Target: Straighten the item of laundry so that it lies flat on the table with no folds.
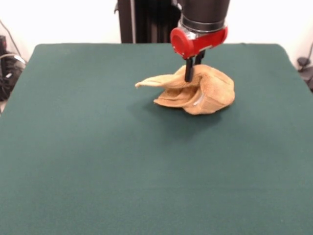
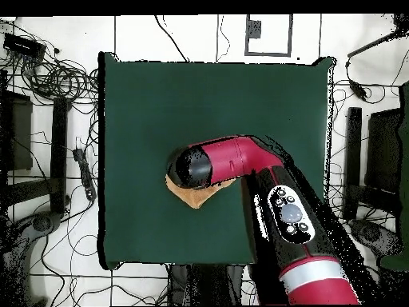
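We are looking at the mustard-tan towel (image 1: pixel 198 90), and it sits bunched in a rumpled heap on the dark green table (image 1: pixel 98 161), well up toward the far side in the front view and a little right of the middle. It is nowhere near flat: thick folds are stacked at its right, and a thin pointed flap juts out to the left, raised just above the cloth. A pale strip, perhaps a hem or band, shows on the lower fold.

The gripper (image 1: pixel 189 78) comes straight down from the red and black arm (image 1: pixel 200 34) into the top of the heap. We see its black fingers (image 1: pixel 188 72) pressed close together with cloth gathered round them, so it looks clenched on the towel at that high point, and the fabric rises in a peak there.

From overhead, the arm's red link (image 2: pixel 240 160) and black wrist cover most of the towel (image 2: pixel 196 194); only a tan wedge peeks out below them, left of the table's middle. The rest of the green table (image 2: pixel 160 104) spreads wide on every side of the heap. Cables (image 2: pixel 48 76) lie tangled on the floor beside the table.
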You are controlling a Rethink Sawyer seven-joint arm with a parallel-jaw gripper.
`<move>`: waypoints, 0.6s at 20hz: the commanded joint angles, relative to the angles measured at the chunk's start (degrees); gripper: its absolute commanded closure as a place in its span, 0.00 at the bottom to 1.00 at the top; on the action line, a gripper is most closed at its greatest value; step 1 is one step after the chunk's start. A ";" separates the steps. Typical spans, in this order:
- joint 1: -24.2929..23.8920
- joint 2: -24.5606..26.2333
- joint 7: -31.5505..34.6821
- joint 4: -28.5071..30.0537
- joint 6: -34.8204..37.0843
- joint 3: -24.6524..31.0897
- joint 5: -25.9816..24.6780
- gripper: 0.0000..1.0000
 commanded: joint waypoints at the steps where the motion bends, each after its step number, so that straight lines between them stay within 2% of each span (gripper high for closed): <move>1: 3.05 -0.40 4.97 -3.10 7.55 0.45 3.11 1.00; 5: 4.67 -0.85 6.74 -4.60 9.68 -1.27 2.31 1.00; 8: 9.21 -1.66 13.63 -6.53 9.93 -6.63 -0.94 1.00; 12: 13.43 0.12 20.04 -9.07 9.05 -11.66 -1.20 1.00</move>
